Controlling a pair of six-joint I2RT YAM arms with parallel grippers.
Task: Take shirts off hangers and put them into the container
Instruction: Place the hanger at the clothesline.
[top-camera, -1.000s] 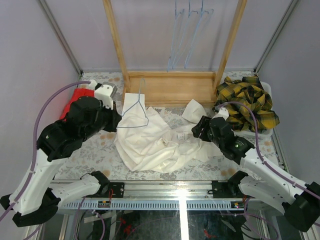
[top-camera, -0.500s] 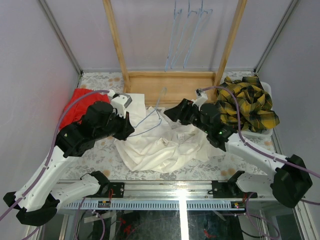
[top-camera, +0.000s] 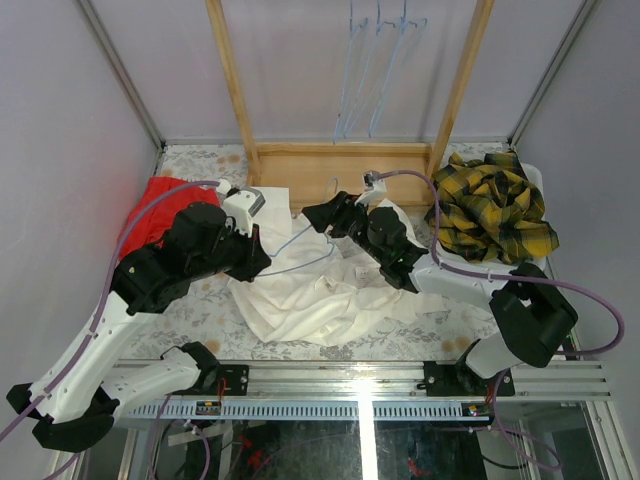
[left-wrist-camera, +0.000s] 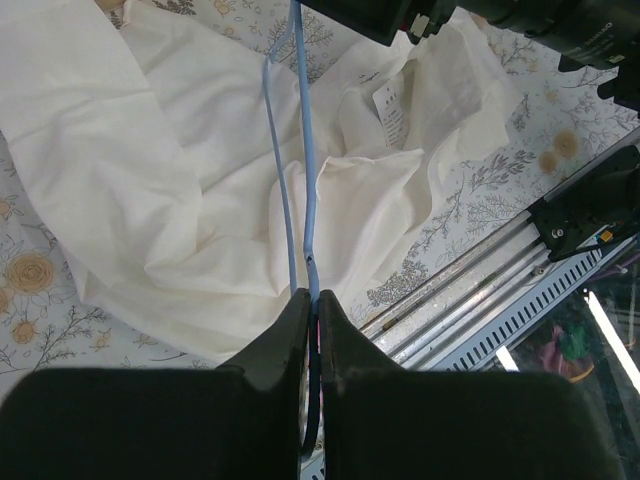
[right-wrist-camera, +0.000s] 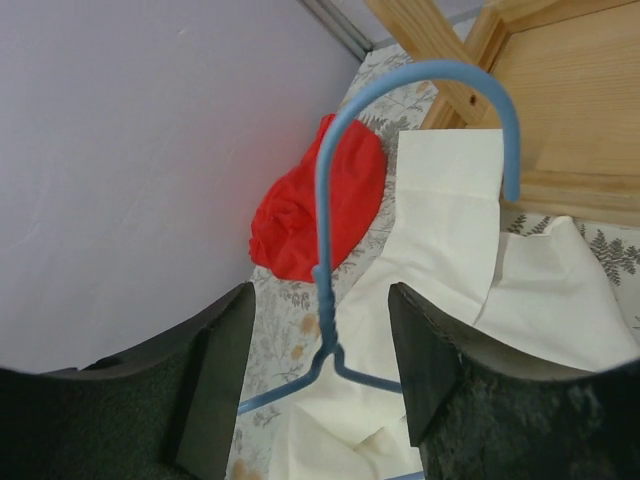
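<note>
Left wrist shows left hand (left-wrist-camera: 312, 300) pinching the hanger (left-wrist-camera: 308, 150), hook unseen beside spread right hand (right-wrist-camera: 320, 320).

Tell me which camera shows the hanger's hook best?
Right wrist: the hook looks big, above the open right gripper. Top shows it tiny; left wrist shows only hanger wire pinched in the left gripper.

1. In the top view, the plaid shirt (top-camera: 495, 205) covered most of the container (top-camera: 537, 178) at the right; only pieces of its white rim showed.
2. At the left, the left arm (top-camera: 190, 250) hid part of the red cloth (top-camera: 150, 200).
3. The hanging hangers (top-camera: 375, 70) were cut by the upper edge.
4. In the left wrist view, the held hanger (left-wrist-camera: 308, 180) disappeared into the left gripper (left-wrist-camera: 312, 300) at the bottom and ran out at the upper edge.
5. The print on the label (left-wrist-camera: 392, 108) was too small to read.
</note>
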